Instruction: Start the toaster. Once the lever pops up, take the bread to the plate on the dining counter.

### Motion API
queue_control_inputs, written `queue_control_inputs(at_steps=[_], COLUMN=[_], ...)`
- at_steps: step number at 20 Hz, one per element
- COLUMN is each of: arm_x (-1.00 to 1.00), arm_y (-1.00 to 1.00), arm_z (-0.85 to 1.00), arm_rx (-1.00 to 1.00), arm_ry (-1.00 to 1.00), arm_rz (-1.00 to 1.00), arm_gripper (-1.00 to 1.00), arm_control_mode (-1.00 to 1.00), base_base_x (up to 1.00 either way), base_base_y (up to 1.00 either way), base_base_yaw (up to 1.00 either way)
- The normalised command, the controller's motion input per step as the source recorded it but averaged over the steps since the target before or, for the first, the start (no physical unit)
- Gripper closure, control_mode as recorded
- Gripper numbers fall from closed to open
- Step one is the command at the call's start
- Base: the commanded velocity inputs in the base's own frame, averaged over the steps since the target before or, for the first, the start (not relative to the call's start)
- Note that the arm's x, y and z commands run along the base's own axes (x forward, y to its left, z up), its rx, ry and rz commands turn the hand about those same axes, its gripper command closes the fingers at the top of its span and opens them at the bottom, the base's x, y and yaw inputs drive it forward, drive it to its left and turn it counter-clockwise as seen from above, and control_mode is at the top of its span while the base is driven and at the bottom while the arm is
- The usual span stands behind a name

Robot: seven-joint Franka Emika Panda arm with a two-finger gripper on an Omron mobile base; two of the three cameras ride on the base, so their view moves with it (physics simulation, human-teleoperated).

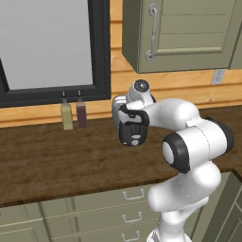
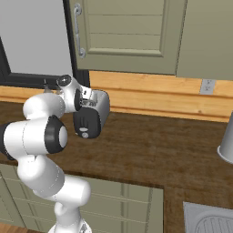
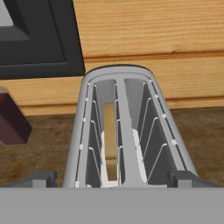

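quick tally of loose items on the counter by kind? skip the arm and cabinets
Toaster: 1
Bread slice, in the toaster's left slot: 1
Bottles by the window, one yellowish, one dark red: 2
Grey container cut off at the right edge: 1
Total: 5

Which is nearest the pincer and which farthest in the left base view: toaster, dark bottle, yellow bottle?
1. Toaster, directly under the open pincer.
2. Dark bottle, left of it against the wall.
3. Yellow bottle, just beyond the dark one, farther left.
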Motion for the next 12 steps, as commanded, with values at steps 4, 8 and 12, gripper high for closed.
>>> queue_control_inputs(at_steps=[4,8,12], arm_x=[0.0,0.0,0.0], arm_y=[0.0,0.0,0.0], arm_z=[0.0,0.0,0.0], arm_rx=[0.0,0.0,0.0], arm_ry=[0.0,0.0,0.0], arm_rz=[0.0,0.0,0.0], arm_gripper=[-1.0,-1.0,-1.0], arm_control_mode=[-1.0,-1.0,-1.0], base_base_x=[0.0,0.0,0.0], base_base_y=[0.0,0.0,0.0], base_base_yaw=[0.0,0.0,0.0])
